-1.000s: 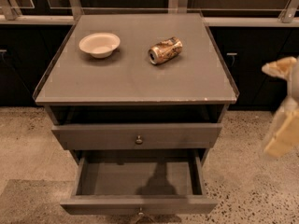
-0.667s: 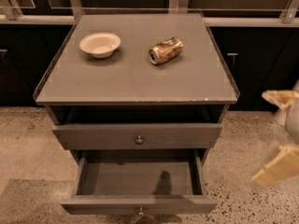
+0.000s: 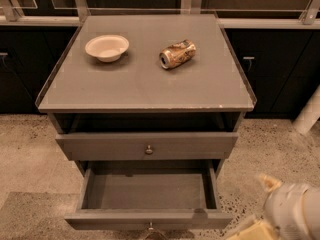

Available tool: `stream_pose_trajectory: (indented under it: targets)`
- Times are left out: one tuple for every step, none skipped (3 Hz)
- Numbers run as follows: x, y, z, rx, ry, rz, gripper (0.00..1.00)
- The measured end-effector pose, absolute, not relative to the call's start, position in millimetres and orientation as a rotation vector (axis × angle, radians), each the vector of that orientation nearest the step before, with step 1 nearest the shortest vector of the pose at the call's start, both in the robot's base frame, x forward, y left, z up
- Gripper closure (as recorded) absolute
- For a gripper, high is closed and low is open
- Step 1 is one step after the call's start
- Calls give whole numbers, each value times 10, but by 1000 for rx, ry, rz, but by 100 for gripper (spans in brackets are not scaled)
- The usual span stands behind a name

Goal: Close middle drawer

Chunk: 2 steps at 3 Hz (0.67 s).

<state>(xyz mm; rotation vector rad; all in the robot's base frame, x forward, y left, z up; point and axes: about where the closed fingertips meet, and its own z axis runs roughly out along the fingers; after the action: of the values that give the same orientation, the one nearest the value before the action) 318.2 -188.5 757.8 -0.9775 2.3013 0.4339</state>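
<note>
The middle drawer stands pulled well out at 6 o'clock in the view. Its box is bare inside, and its front panel and knob sit at the bottom edge. The top drawer above it is nearly shut, with a dark gap under the tabletop. On the tabletop, a bowl lies at 10 o'clock and a can lies on its side at 1 o'clock. Neither matters to the job.

The tool hangs at 4 o'clock in the view, off the right front corner of the middle drawer and apart from it, over the floor. Its two pale fingers look spread and grasp nothing.

I judge this to be the approach step, since no contact with the middle drawer has been made and it is not yet pushed in at all.

The next move calls for bringing the tool round toward 6 o'clock, in front of the panel and near the knob. It then needs a straight push toward 12 o'clock along the runners. A push from the corner where the tool now sits could skew the box and jam it, so centring first seems wise. The released fingers need not grasp; a flat press on the panel should serve.
</note>
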Motion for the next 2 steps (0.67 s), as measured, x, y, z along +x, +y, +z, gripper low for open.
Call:
stream_pose_trajectory:
  targets:
    - [2921, -1842, 7125, -951, 2375, 520, 0]
    - [3099, -1933, 7015, -904, 2390, 492, 0]
